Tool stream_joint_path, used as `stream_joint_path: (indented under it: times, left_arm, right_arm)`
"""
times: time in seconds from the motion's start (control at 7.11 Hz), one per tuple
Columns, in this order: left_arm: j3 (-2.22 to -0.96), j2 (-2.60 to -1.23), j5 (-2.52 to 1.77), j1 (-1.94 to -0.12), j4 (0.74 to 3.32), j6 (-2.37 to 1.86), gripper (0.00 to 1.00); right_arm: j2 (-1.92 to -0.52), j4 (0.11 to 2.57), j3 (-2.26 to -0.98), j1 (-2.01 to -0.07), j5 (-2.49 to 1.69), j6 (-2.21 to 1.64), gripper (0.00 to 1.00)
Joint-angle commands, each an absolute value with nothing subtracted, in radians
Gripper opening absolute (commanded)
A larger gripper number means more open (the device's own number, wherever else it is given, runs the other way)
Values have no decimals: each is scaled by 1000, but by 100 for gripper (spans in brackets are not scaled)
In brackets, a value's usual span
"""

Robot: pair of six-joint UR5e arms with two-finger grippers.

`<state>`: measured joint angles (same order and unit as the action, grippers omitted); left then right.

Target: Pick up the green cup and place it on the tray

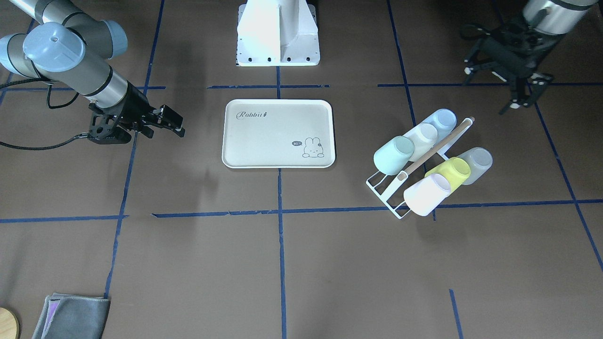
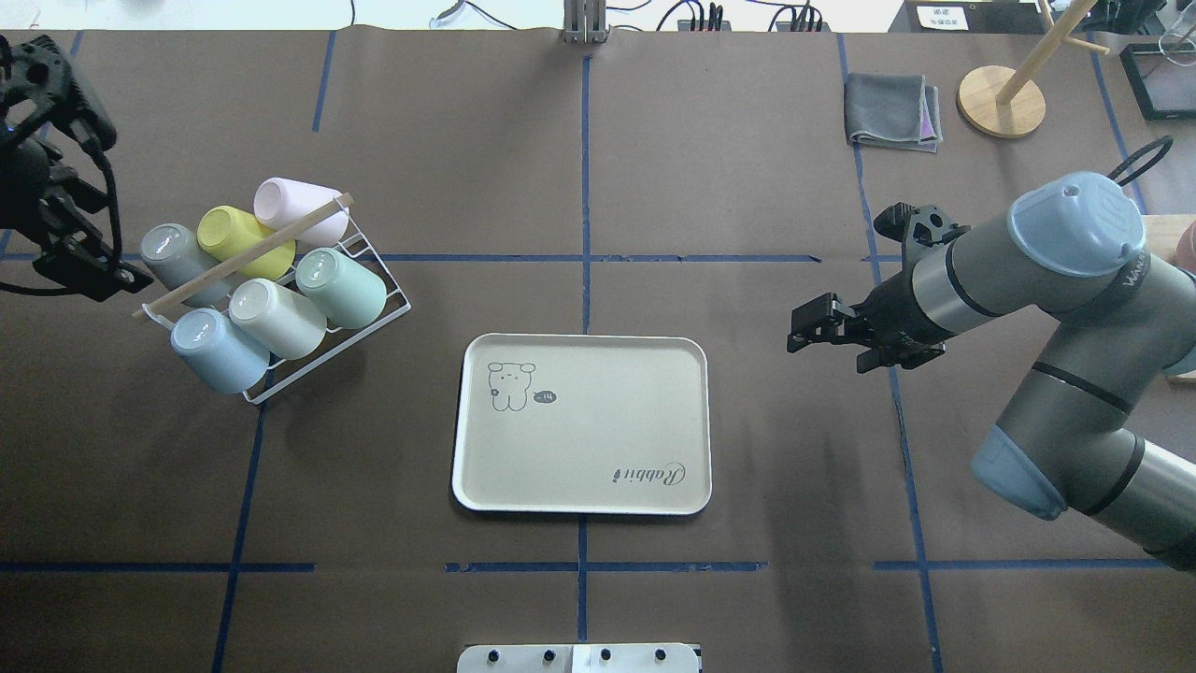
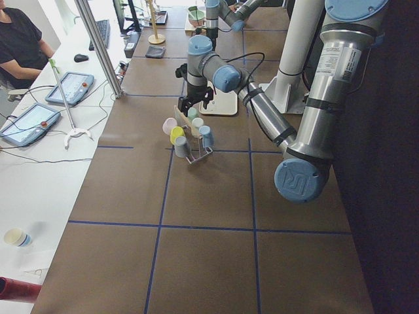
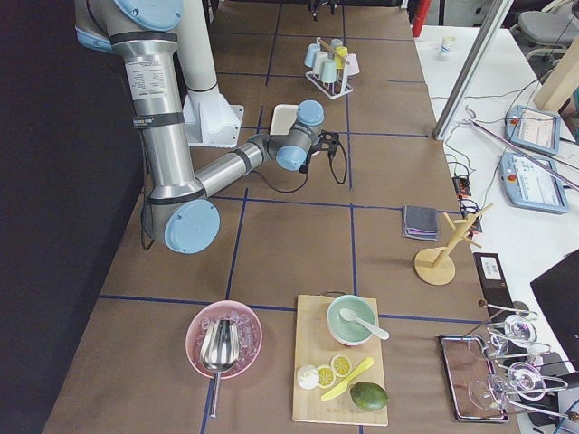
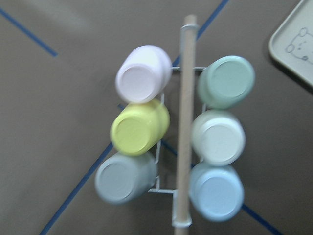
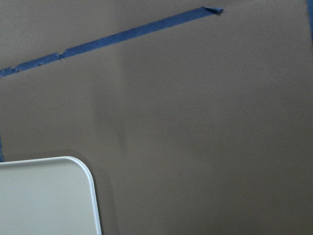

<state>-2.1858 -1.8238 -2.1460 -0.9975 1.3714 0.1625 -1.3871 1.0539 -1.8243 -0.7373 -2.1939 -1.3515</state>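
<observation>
Overhead exterior view puts the green cup (image 2: pixel 341 285) on the white wire rack (image 2: pixel 388 313) at the left of the table, lying tilted with its bottom up. It touches the white cup (image 2: pixel 276 318), which sits between it and the blue cup (image 2: pixel 220 350). Across the wooden rod (image 2: pixel 243 254) lie the grey cup (image 2: pixel 177 254), yellow cup (image 2: pixel 234 238) and pink cup (image 2: pixel 294 201). The green cup is the one nearest the tray (image 2: pixel 579 439), which lies in the middle, well apart from the rack. My left pincer (image 1: pixel 525 96) hangs above the table just left of the rack, fingers spread, holding nothing. My right pincer (image 2: pixel 802 332) hovers right of the tray, also spread and empty.
</observation>
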Motion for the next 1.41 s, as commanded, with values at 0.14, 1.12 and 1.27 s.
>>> stream_joint_path:
  times: [0.14, 1.12, 1.27]
  left_arm:
    - [-2174, -2009, -1847, -839, 1191, 153, 100]
    - [-2126, -2082, -1052, -453, 1141, 671, 99]
    - [-2087, -2080, -998, -442, 1141, 772, 100]
  right_arm:
    - [-1414, 1054, -1835, -759, -2195, -1351, 100]
    - [-1500, 1052, -1875, -877, -2192, -1344, 100]
    - [-1514, 1052, -1876, -887, -2191, -1339, 100]
